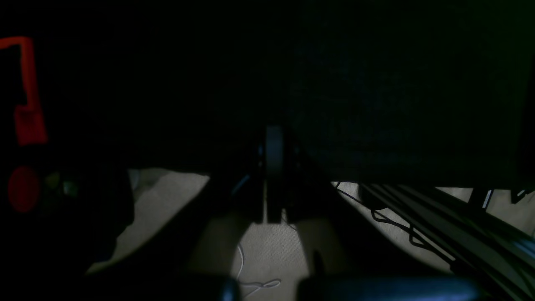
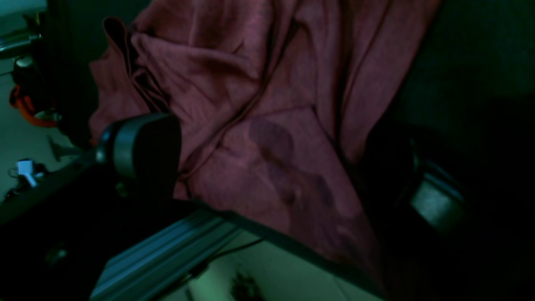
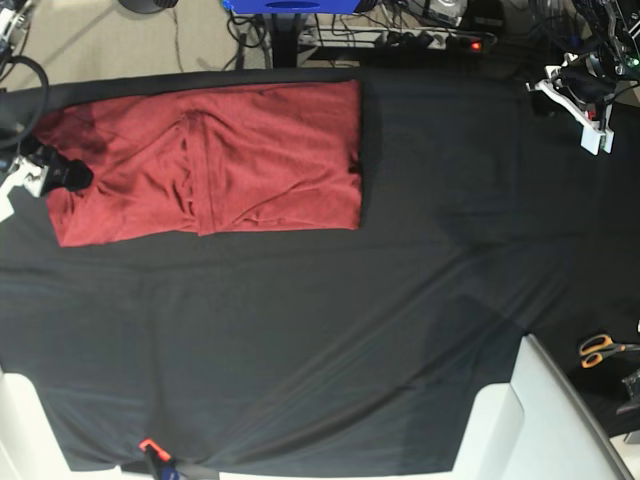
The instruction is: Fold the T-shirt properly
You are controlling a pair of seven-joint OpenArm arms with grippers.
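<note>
Right pincer (image 2: 276, 167) gapes empty over the shirt (image 3: 210, 160) lying near the bench's edge; left pincer (image 1: 273, 167) shut, empty; cloth could slide off.

Base view evenly and brightly lit from overhead, sharp, soft shadows only, left wrist view almost wholly black, detail only in a pale strip along the bottom, right wrist view dim, greenish cast, grainy, near objects at lower left blurred

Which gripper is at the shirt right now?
The right gripper, open at the T-shirt's far edge; the left gripper sits shut across the table.
</note>
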